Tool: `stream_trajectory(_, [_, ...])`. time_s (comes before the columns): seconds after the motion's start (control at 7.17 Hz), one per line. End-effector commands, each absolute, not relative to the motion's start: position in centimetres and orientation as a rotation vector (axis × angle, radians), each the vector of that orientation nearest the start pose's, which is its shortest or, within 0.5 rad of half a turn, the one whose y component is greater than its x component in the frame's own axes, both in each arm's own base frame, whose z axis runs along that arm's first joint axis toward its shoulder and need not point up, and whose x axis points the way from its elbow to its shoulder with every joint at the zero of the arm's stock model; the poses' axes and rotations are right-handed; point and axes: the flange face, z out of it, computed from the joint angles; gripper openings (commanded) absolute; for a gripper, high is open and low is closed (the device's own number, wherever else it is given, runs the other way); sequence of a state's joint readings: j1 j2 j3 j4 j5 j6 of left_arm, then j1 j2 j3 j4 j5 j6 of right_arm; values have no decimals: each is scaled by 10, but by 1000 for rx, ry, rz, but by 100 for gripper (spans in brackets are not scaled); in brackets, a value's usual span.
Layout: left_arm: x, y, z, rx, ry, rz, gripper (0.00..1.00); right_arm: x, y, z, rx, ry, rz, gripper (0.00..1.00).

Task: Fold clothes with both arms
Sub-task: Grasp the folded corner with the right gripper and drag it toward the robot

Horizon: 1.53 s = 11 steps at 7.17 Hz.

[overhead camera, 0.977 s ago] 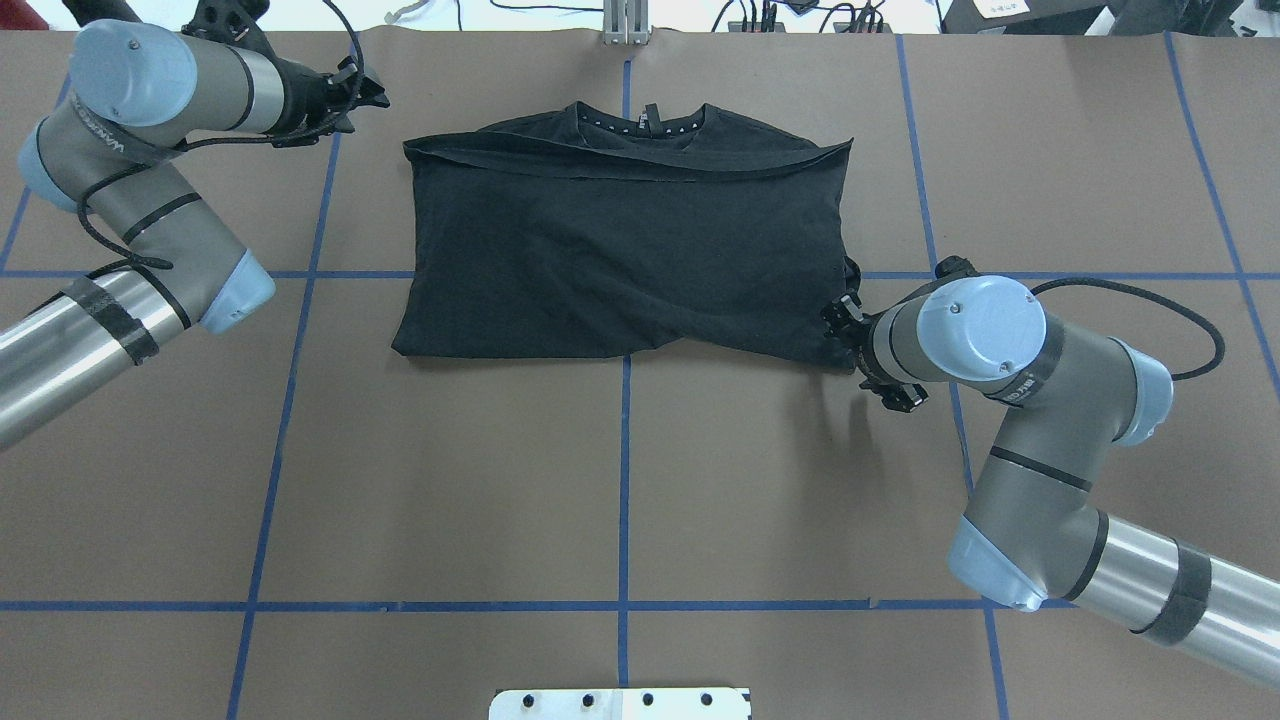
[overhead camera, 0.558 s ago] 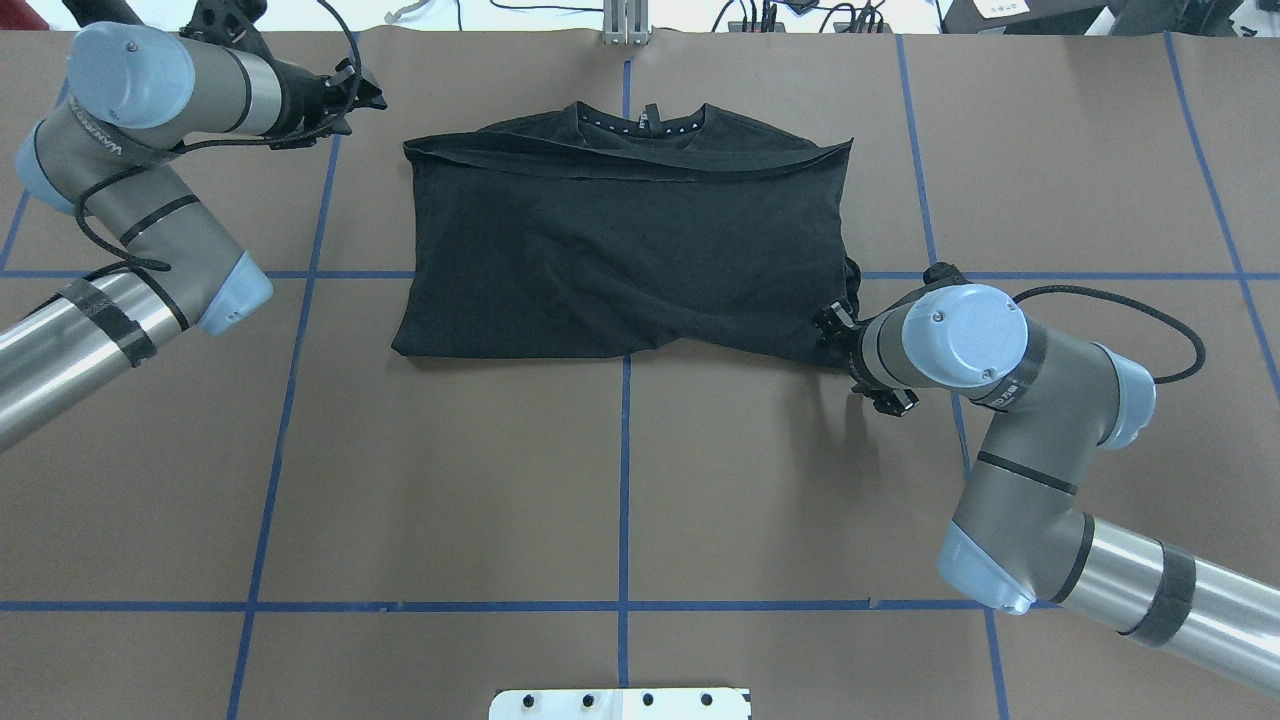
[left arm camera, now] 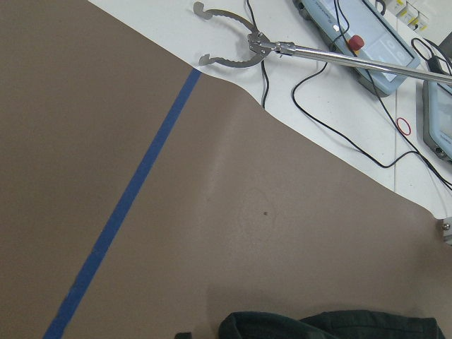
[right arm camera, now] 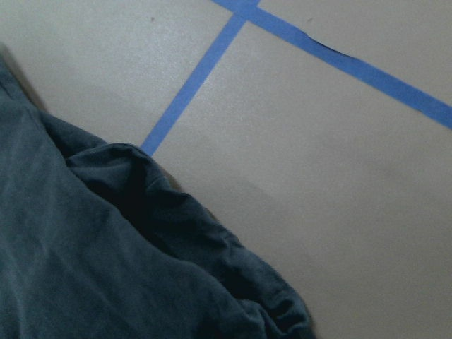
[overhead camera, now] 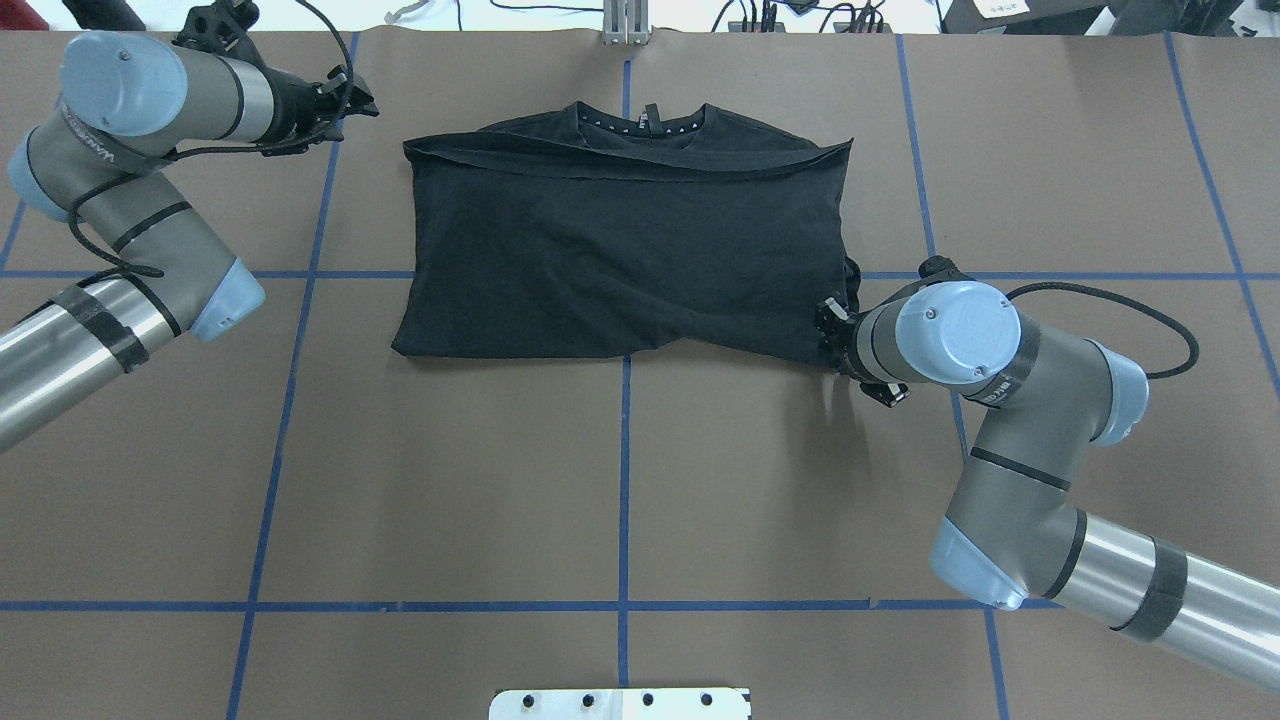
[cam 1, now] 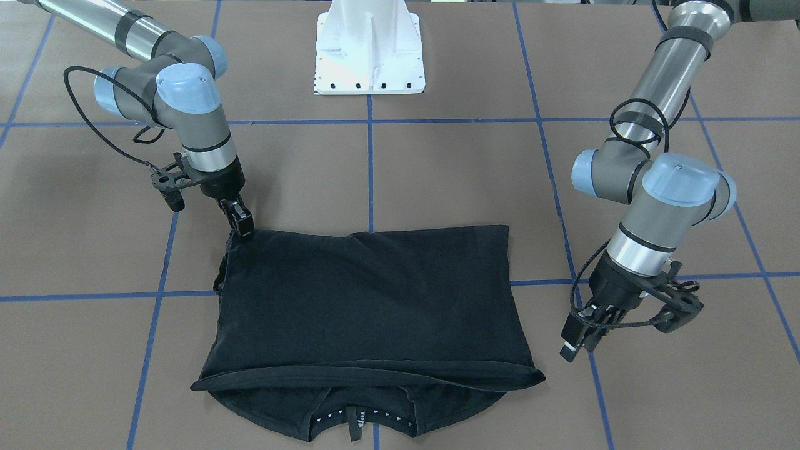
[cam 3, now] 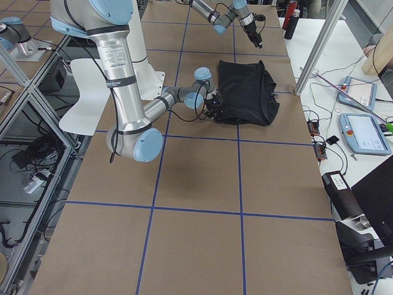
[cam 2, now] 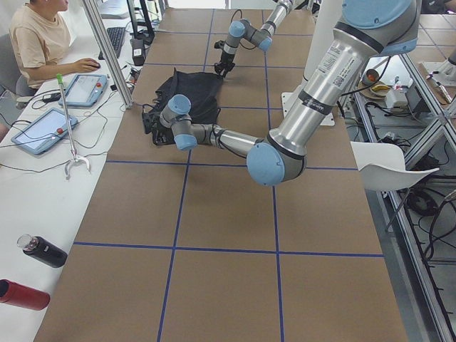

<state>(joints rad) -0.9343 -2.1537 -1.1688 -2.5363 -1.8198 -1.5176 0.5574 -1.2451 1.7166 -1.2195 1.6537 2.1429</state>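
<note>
The black T-shirt [cam 1: 369, 300] lies folded on the brown table, collar toward the operators' side; it also shows in the overhead view [overhead camera: 620, 250]. No logo shows. My right gripper [cam 1: 242, 230] points down at the shirt's near hem corner with its fingers half open, and is closing on that corner. In the overhead view my right wrist [overhead camera: 955, 330] hides it. The right wrist view shows the rumpled shirt edge [right arm camera: 85, 268] close up. My left gripper [cam 1: 575, 347] hangs slightly open and empty beside the collar-side corner, clear of the cloth, and also shows in the overhead view [overhead camera: 355, 98].
The white pedestal base [cam 1: 369, 56] stands at the robot's side of the table. Blue tape lines [overhead camera: 623, 480] grid the brown surface. Beyond the far edge lie a metal grabber tool [left arm camera: 233, 42] and tablets, and an operator [cam 2: 35, 43] sits there.
My right arm has shifted a little toward the shirt's corner. My left arm has barely moved. The shirt has not moved.
</note>
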Motion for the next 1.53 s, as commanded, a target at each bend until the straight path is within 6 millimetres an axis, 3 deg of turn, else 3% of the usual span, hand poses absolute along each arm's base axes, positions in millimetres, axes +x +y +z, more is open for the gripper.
stream_trajectory(0.0, [356,-665,403,351,1123,-639,62,-460,-444,380,-73,-864,1019,0])
stream_trajectory(0.42, [355,-663,406,349,1122,-640,62,-446,-448,364,-81,-895,1019,0])
stream_trajectory(0.7, [351,-658,402,356,1134,-636,62,-396,-413,344,-103,-900,1013,0])
stream_trajectory(0.84, [349,-655,400,357,1140,-635,62,-376,-376,336,-150,-883,981,0])
stream_trajectory(0.98, [347,-652,396,360,1150,-630,62,-375,-328,337,-223,-858,899,0])
stream_trajectory(1.12, [343,-645,391,364,1165,-623,62,-387,-272,343,-309,-819,785,0])
stream_trajectory(1.4, [345,-637,373,364,1194,-614,62,-420,-185,329,-581,-741,598,0])
